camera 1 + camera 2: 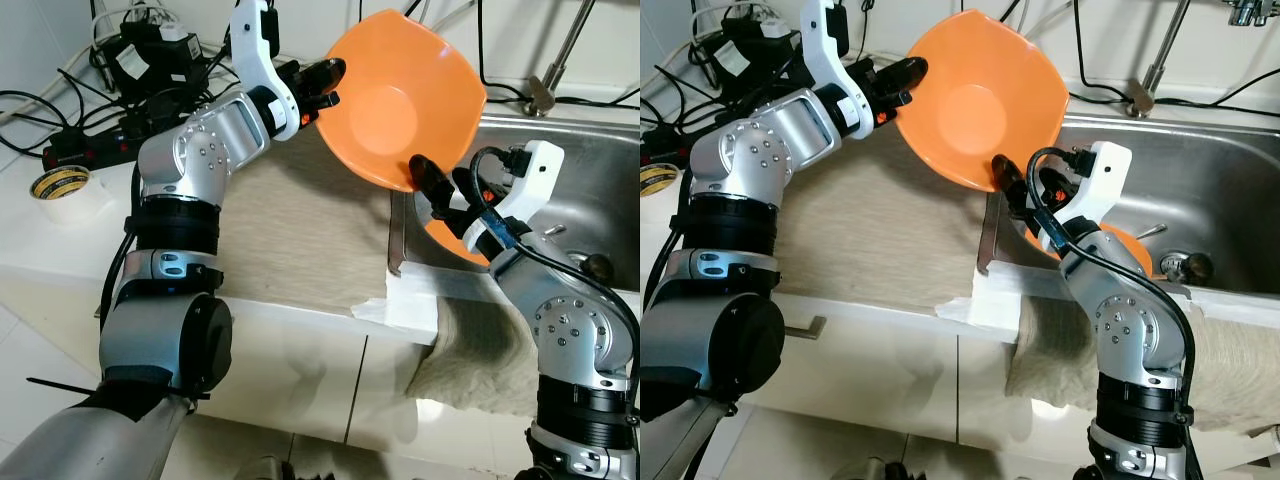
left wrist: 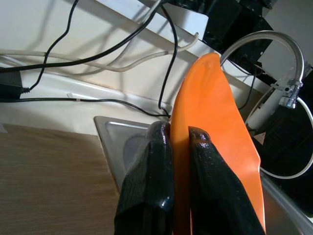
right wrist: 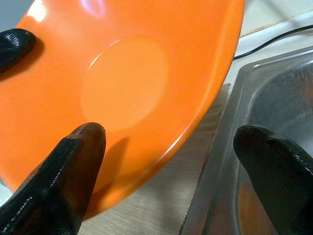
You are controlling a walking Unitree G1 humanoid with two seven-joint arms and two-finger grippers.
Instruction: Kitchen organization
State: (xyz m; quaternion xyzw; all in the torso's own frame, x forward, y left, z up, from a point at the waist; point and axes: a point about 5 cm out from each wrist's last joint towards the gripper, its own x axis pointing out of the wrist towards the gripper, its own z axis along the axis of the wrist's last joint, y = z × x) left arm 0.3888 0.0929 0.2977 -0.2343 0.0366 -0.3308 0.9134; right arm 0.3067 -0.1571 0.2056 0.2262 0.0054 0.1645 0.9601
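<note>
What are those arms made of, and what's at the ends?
Both arms are rounded silver segments joined by black bands, with screws showing. Each wrist carries a white bracket and loose black cables. The left tool and right tool each have two long black fingers.

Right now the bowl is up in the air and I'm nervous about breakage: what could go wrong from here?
1. The left gripper pinches only the rim of the tilted orange bowl; it could slip and drop onto the sink edge.
2. The right gripper is open at the bowl's lower rim, so a bump might knock it loose.
3. A second orange bowl lies in the sink below.
</note>
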